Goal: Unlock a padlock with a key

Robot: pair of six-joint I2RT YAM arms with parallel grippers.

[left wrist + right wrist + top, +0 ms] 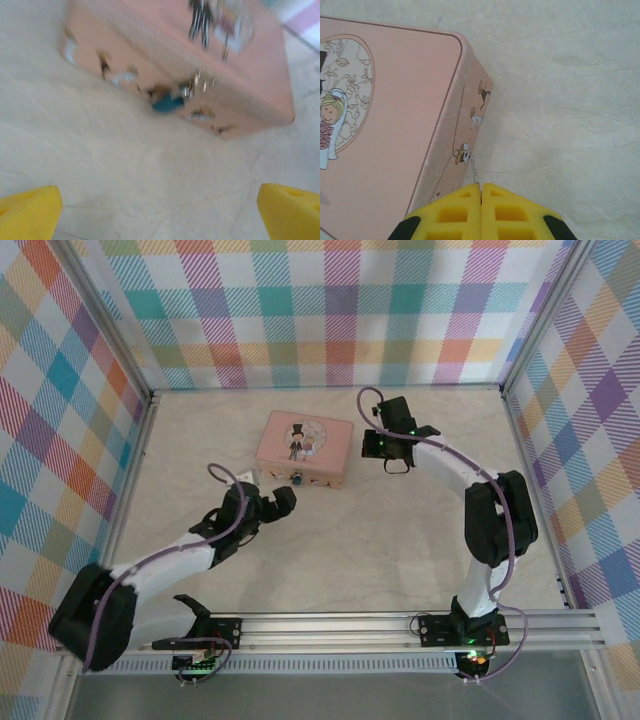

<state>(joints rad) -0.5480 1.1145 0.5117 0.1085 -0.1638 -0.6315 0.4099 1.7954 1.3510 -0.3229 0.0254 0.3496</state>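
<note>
The tiny teal padlock [167,103] hangs on the front wall of the pink picture tin [250,75], blurred in the left wrist view; from above the padlock [298,480] is a small dark dot at the tin's near edge. My left gripper [160,215] is open, its yellow fingertips [27,212] spread wide, a short way in front of the padlock with nothing between them. My right gripper [481,189] is shut on the thin silvery key [476,172], whose blade sticks out beside the tin's right side wall [470,125]. From above, the left gripper [280,500] and right gripper [393,447] flank the tin.
The pink tin [305,445] stands mid-table on the pale marbled top [400,540]. Checkered walls enclose the left, back and right sides. Metal rails [400,625] run along the near edge by the arm bases.
</note>
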